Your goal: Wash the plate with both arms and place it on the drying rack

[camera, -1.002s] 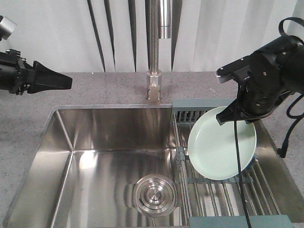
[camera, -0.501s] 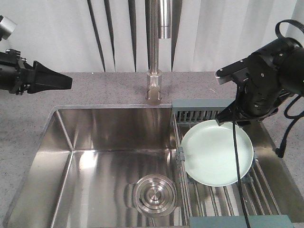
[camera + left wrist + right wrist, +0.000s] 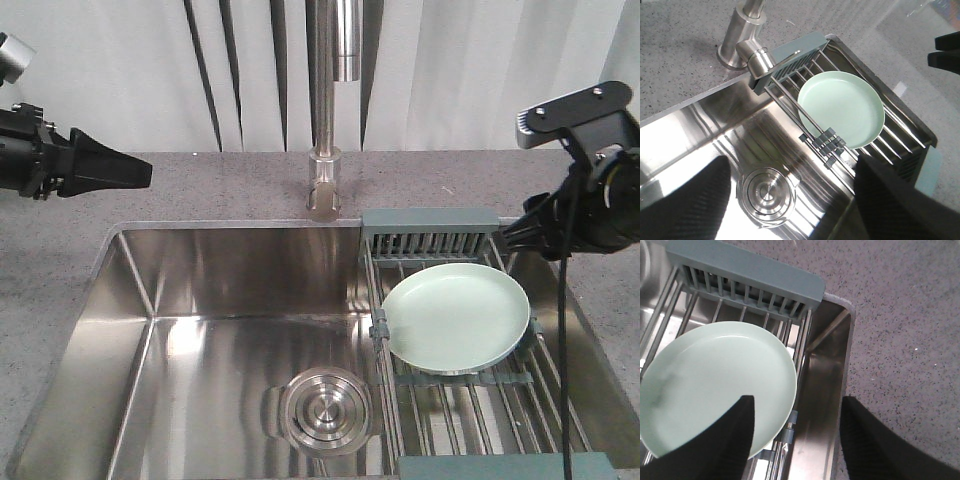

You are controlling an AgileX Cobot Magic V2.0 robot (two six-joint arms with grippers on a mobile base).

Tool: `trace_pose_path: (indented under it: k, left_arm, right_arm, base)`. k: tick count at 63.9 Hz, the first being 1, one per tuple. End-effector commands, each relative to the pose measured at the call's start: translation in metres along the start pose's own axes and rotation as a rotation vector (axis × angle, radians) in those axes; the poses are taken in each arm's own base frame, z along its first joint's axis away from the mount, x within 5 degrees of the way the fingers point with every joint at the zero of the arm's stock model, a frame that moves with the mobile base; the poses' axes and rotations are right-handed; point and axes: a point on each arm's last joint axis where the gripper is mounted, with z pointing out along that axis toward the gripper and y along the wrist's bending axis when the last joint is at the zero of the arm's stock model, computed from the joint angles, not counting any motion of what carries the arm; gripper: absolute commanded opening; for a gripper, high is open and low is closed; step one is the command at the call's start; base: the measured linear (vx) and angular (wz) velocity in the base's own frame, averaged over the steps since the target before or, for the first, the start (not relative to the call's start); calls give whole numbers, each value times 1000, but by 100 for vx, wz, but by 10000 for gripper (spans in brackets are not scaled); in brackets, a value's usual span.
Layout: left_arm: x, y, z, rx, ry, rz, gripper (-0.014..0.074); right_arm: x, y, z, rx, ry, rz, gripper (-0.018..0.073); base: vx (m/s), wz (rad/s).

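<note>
You have the plate [image 3: 457,317] lying flat on the drying rack [image 3: 432,231], face up across the steel rods over the right side of the sink [image 3: 200,300], with nothing touching it. The tall faucet [image 3: 327,120] stands on the counter [image 3: 200,180] behind the sink, just left of the rack's rear grey-blue bar, and the round steel drain [image 3: 323,410] sits in the basin floor, left of the rack. Your right gripper [image 3: 795,435] hangs above the rack's right edge with its fingers spread apart and empty; the wrist view shows one finger over the plate's rim and the other over the sink wall. Your left gripper [image 3: 125,172] is well apart, out over the counter at the far left; in the front view its tips look drawn together to a point, while its wrist view shows two dark fingers [image 3: 685,200] wide apart, so it is open and empty. The faucet's top is cut off.
</note>
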Motion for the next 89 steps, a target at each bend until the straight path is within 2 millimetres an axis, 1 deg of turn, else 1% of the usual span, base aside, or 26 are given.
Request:
trace_pose_path:
  k: [1,11,16,29,36,41,49,54,61,74,89]
  left_arm:
    - [-12,-23,-12,55,-71,29,505]
    - [-12,-23,-12,55,-71,29,505]
    - [-12,-23,-12,55,-71,29,505]
    - [-12,-23,-12,55,-71,29,505]
    - [-12,-23,-12,55,-71,29,505]
    - [-12,-23,-12,55,-71,29,505]
    - [-12,-23,-12,55,-71,29,505]
    - [-12,-23,-12,55,-71,29,505]
    - [-12,-23,-12,55,-71,29,505]
    - [-12,-23,-12,55,-71,29,505]
    - [-12,-23,-12,55,-71,29,505]
  right_arm:
    - [4,-7,-33,4,-194,-1,388]
    - [36,-9,-62,-11,-298,13,388]
    - [56,-9,-76,-25,-364,29,388]
    - [116,-4,-105,-98,-573,120,388]
    - [144,-2,-110,-119,-620,153,378]
    - [163,0,-111,-107,-651,131,355]
    - [191,3,-107,-68,-700,40,321]
    - [206,5,-103,-68,-702,38,313]
    - [217,11,-96,-133,-680,113,314]
    - [214,16,-99,-240,-718,233,314]
    - [214,16,-99,-244,-710,236,312]
  base:
    - [0,0]
    - [0,0]
    - [0,0]
    - [0,0]
    - [0,0]
    - [0,0]
    - [0,0]
    - [0,0]
    - [0,0]
    - [0,0]
    - [0,0]
